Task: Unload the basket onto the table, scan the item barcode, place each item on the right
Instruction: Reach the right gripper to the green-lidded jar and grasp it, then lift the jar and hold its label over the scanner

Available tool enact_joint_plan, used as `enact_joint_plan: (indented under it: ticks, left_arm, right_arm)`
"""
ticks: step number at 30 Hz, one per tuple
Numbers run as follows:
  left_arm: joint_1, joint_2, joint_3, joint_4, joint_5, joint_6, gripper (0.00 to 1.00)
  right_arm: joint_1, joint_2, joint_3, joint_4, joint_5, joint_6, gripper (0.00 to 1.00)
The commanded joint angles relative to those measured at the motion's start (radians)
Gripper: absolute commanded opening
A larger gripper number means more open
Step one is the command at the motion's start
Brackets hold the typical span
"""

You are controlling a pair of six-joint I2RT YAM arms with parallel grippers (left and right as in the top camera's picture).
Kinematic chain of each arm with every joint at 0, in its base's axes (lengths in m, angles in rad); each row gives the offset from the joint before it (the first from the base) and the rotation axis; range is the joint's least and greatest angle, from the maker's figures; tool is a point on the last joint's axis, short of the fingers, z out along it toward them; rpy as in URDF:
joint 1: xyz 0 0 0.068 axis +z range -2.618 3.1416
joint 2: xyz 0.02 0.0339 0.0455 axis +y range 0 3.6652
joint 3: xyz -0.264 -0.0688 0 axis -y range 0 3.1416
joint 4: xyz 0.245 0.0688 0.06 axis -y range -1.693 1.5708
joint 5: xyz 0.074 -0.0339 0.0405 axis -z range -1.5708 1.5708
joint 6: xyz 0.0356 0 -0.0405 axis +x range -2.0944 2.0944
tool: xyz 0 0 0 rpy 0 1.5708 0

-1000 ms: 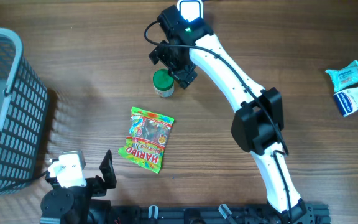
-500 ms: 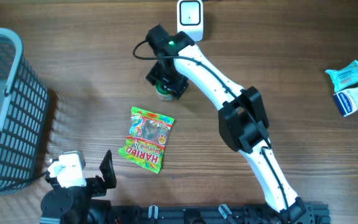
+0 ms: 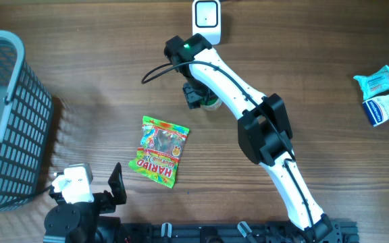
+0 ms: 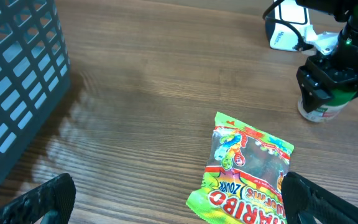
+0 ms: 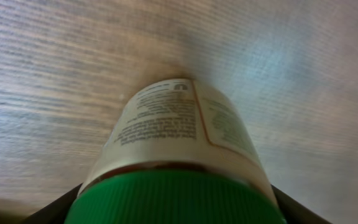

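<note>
Plainly the right gripper point(image 3: 196, 94) has its jaws closed partway around a small jar point(image 3: 211, 102). In the right wrist view the jar's ribbed green lid point(image 5: 176, 198) fills the bottom of the picture, with a dark finger point(image 5: 50, 211) pressed in at either side. Whether the jar's base rests on the wood or hangs just above it, I cannot tell. The jar sits a little below the white scanner point(image 3: 206, 13), which stands at the far edge of the table point(image 3: 80, 74), and up and to the right of a sweets bag point(image 3: 159, 150).

The left gripper point(image 4: 182, 200) is spread as wide as it goes and grips nothing. It is held well above the table at the near edge, with its two black fingertips point(image 4: 45, 196) at the bottom corners of its own view.

The bag lies flat and reads "HARIBO" in red edged with white (a smaller word beside it looks like "ZOURR"). The jar's pale label point(image 5: 166, 124) carries blocks of fine print too small to read.

A grey mesh basket point(image 3: 5, 115) stands at the left end. At the far right lie a teal packet point(image 3: 380, 79) and a blue-and-white packet point(image 3: 387, 106), touching each other. The table is dark brown wood grain, and no more of the room shows.
</note>
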Motion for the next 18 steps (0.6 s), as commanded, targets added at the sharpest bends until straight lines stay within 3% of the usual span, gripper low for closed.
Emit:
enact_joint_plan:
  ticks: [1,10,18]
  left_arm:
    - [-0.007,-0.003,-0.002,0.003,-0.009,-0.003,1.0]
    - [-0.008,-0.003,-0.002,0.003,-0.009,-0.003,1.0]
    - [-0.008,-0.003,-0.002,0.003,-0.009,-0.003,1.0]
  right_arm:
    - [-0.005,0.007,0.008,0.021,0.016,-0.101,1.0]
    - [-0.007,-0.222,0.041,-0.038,-0.091,-0.003,1.0]
    - [-0.068,-0.398,0.04,-0.102,-0.204,0.519,1.0]
